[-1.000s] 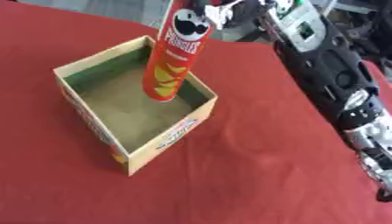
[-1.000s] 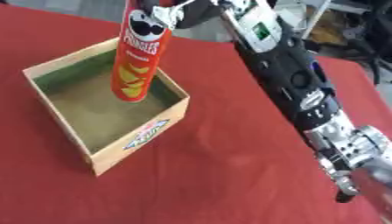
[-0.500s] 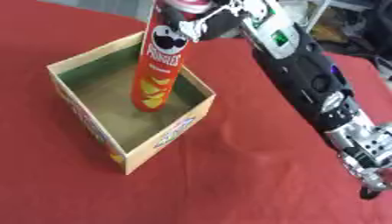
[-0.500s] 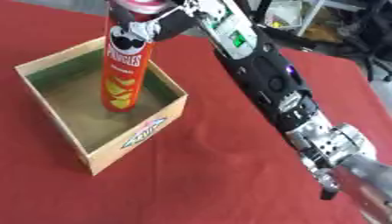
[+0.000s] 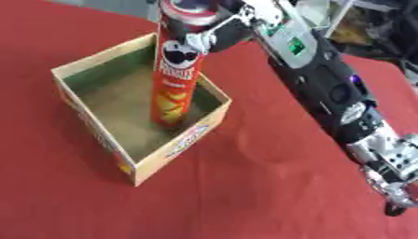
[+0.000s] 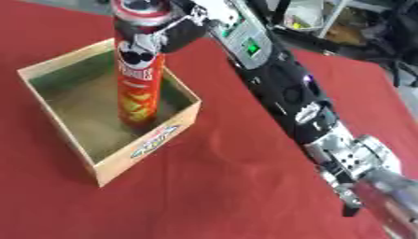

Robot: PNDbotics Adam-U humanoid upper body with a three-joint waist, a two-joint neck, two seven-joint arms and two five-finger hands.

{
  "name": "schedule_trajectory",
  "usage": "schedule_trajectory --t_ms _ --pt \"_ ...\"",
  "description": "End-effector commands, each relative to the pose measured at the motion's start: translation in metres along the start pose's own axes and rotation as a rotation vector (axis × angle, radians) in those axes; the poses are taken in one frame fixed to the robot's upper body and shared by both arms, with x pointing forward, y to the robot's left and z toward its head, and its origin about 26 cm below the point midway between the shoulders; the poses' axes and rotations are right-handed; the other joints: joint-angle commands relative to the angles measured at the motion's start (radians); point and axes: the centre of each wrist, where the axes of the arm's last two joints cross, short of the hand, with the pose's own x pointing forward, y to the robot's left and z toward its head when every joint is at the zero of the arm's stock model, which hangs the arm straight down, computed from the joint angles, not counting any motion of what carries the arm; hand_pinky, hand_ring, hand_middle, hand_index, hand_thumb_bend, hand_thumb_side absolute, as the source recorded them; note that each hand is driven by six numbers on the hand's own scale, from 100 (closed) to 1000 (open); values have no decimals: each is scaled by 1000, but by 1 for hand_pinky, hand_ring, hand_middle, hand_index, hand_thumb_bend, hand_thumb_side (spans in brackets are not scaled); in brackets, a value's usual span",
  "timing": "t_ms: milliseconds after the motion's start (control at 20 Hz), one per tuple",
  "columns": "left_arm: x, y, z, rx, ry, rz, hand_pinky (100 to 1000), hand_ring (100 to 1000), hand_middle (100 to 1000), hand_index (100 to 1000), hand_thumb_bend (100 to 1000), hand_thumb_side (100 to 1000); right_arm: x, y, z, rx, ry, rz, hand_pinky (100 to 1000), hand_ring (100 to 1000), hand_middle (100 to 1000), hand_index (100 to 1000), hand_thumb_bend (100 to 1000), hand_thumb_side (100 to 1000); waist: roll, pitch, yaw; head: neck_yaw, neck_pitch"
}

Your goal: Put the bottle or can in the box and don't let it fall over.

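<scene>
A tall red Pringles can (image 5: pixel 176 79) stands upright inside an open cardboard box (image 5: pixel 88 120), its base on the box floor near the right wall. My right hand (image 5: pixel 214 35) reaches in from the upper right and its fingers curl round the can's upper part, just under the lid. The box sits on a red cloth at the left. My left hand shows in neither view.
The red tablecloth (image 5: pixel 261 186) spreads in front of and to the right of the box. My right arm (image 6: pixel 286 93) stretches diagonally across the right side. Shelving and dark clutter stand beyond the table's far edge at the top right.
The can has shifted sideways in the box and now stands on the floor. My right arm has stretched farther forward over the box. The camera has shifted too.
</scene>
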Motion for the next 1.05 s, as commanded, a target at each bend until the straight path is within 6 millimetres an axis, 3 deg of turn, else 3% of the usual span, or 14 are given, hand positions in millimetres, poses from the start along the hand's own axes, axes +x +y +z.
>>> schedule_trajectory --t_ms 50,200,250,400,650,900,1050 --pt "2 -5 -7 -38 -16 11 839 922 861 813 728 469 6 -13 -4 151 -158 142 880 873 855 854 100 603 13 -14 -4 3 -6" --pt "1 -5 -7 -39 -19 17 837 920 858 812 727 467 6 -11 -5 130 -158 142 872 864 847 850 100 571 14 -15 -4 3 -3" --pt "1 -5 -7 -38 -21 21 835 917 857 812 727 465 5 -9 -4 117 -156 135 852 850 838 848 100 490 14 -15 -4 4 -2" --pt "1 -5 -6 -33 -27 32 828 907 854 812 726 461 1 -13 4 39 -142 113 804 816 818 849 100 369 15 -17 -13 17 4" --pt "5 -2 2 -22 2 21 825 907 855 810 726 464 12 -40 20 -119 -102 118 750 790 806 852 100 364 26 -28 -52 85 4" --pt "13 4 13 -31 52 -43 817 907 857 809 730 463 37 -66 44 -214 -52 142 739 780 796 851 100 543 43 -34 -106 180 -2" --pt "21 9 19 -40 80 -96 814 904 856 808 731 465 53 -70 55 -267 -26 126 756 804 799 847 100 540 53 -31 -145 235 -11"
